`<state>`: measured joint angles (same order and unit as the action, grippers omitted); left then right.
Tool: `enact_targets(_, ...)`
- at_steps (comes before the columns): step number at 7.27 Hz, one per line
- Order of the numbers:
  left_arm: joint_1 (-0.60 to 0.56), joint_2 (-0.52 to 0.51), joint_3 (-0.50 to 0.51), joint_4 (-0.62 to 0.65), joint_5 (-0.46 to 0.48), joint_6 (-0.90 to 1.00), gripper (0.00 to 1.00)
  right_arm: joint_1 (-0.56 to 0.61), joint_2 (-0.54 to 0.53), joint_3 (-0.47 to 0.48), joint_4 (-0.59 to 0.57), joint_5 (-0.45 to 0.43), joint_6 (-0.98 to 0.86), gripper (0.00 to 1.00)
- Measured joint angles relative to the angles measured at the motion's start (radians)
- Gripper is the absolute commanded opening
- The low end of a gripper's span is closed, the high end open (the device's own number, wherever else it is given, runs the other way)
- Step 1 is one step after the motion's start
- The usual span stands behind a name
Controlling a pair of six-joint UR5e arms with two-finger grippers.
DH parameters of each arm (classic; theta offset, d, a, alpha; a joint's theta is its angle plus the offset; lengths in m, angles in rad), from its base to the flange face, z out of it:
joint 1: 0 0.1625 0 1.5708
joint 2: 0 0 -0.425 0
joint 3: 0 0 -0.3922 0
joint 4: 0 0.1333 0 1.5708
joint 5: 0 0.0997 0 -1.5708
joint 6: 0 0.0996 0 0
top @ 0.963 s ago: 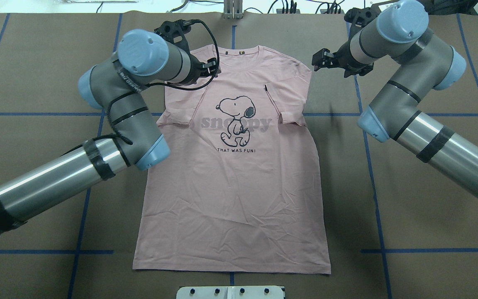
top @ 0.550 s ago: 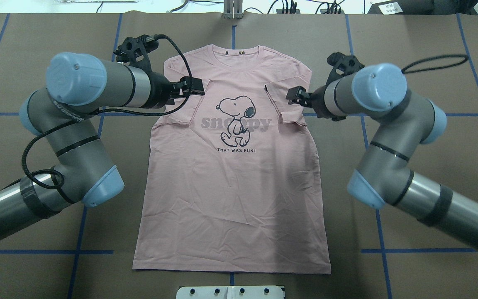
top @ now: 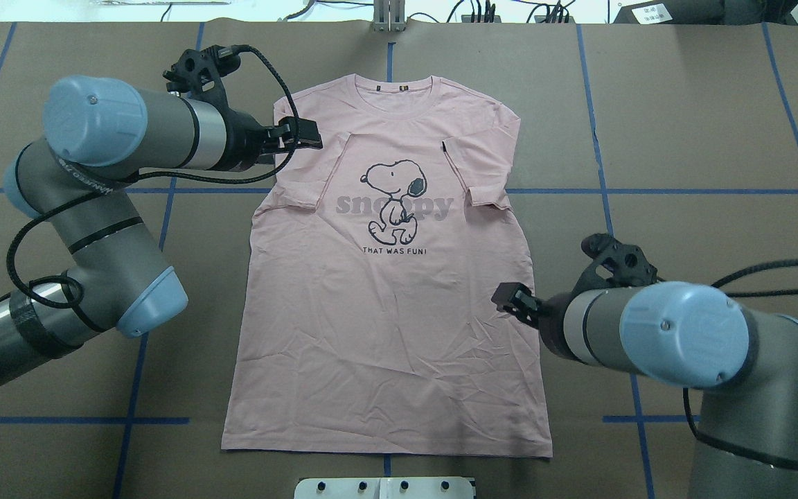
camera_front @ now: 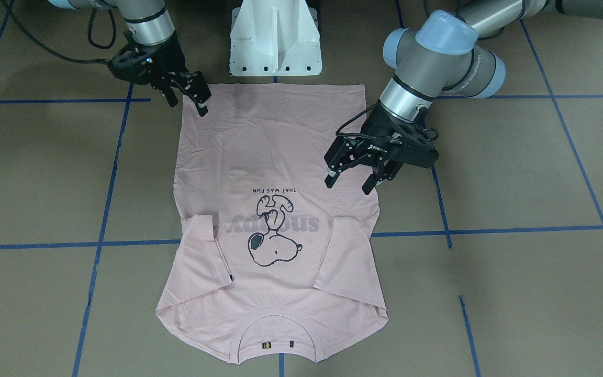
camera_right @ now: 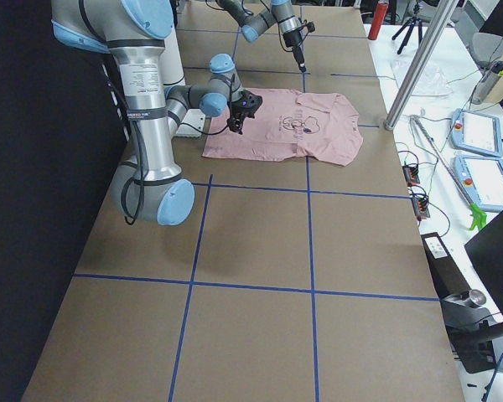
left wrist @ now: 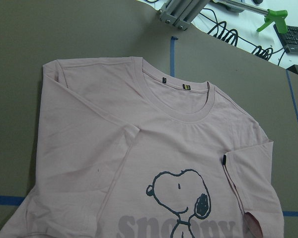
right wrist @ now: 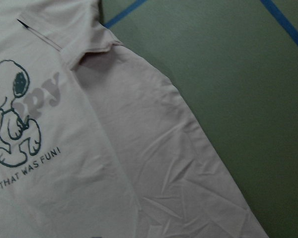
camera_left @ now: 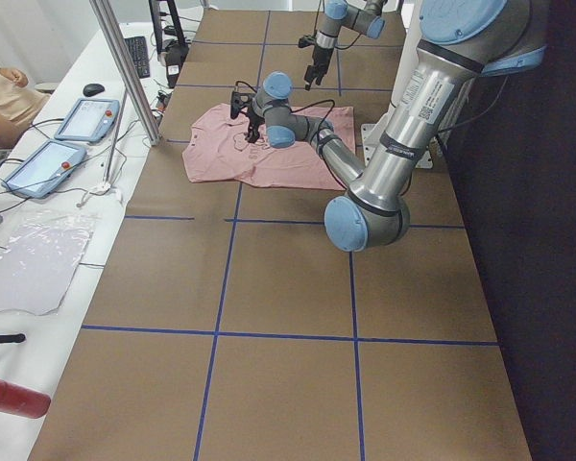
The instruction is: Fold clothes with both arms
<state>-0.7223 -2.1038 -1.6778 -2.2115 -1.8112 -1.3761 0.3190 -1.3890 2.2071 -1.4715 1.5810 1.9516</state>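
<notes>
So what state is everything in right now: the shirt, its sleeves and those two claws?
T-shirt: spread flat on the table, print up, body not yet folded.
Sleeves: both folded in over the chest.
Left gripper: open, holding nothing.
Right gripper: open, holding nothing.

T-shirt [top: 385,333] flat on table [top: 683,173]; L gripper [top: 309,134] over L sleeve, R gripper [top: 510,299] at R edge.

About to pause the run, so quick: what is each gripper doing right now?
Left gripper: open, holding nothing, clear of the T-shirt.
Right gripper: open, holding nothing.
</notes>
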Motion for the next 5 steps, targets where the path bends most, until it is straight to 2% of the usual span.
enact_targets(3,-0.006,-0.017,0.045,-0.001,0.000,0.030,0.92,-0.236,-0.039,0.019,-0.131,-0.209,0.168,0.84)
enact_targets(5,-0.006,-0.024,0.050,-0.002,0.001,0.028,0.92,-0.311,-0.040,-0.035,-0.162,-0.259,0.238,0.76)
